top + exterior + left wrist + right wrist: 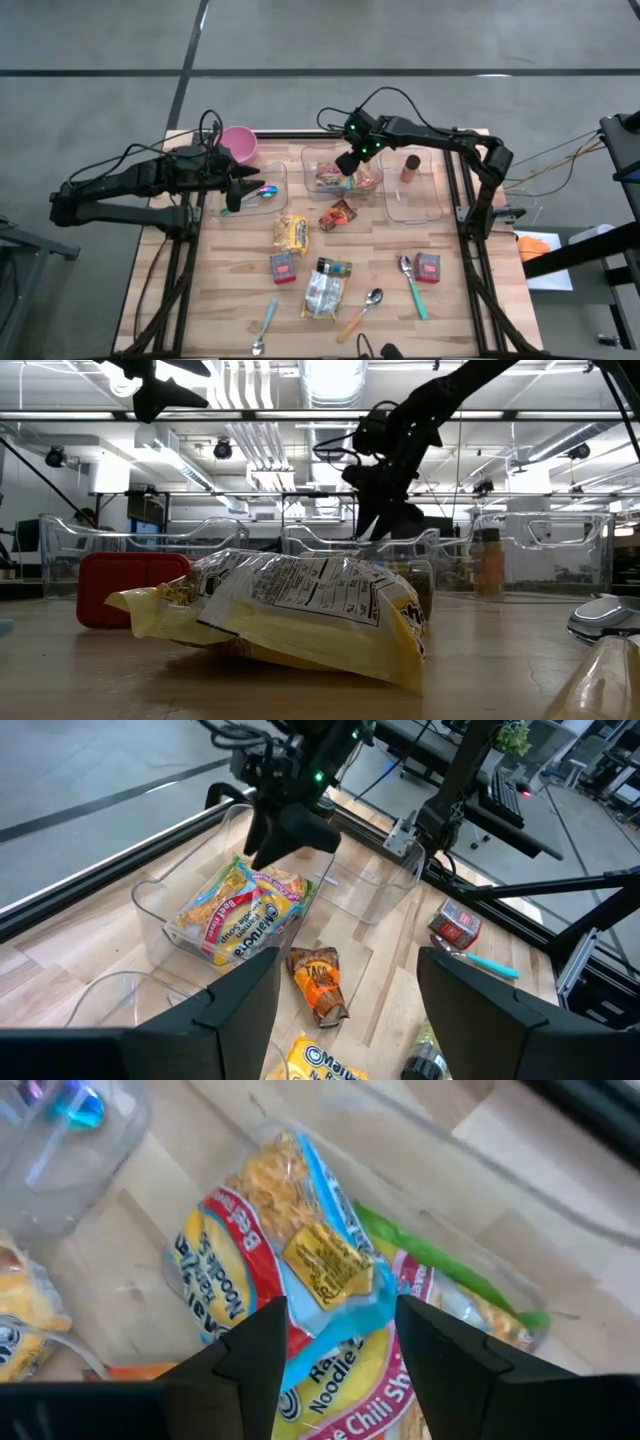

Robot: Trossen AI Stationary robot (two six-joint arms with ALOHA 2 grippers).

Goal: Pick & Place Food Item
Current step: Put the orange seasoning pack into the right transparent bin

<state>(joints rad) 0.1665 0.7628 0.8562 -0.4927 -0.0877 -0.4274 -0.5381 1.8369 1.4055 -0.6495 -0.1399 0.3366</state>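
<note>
A clear middle bin (308,156) at the table's far side holds ramen packets (328,178). The top one is a blue-and-red beef noodle packet (290,1270), lying flat on the others. My right gripper (335,1315) hangs open just above it, pointing steeply down, one finger to each side and nothing between them; it also shows in the high view (348,165). My left gripper (237,192) waits open and empty above the left clear bin (278,205). On the bare table lie a yellow noodle packet (291,233) and an orange snack packet (338,215).
A spoon (264,191) lies in the left bin, a brown bottle (411,167) stands in the right bin (425,212), and a pink bowl (238,143) sits at the far left. Two red boxes (283,267) (428,267), a clear bag (325,290) and several spoons lie nearer the front edge.
</note>
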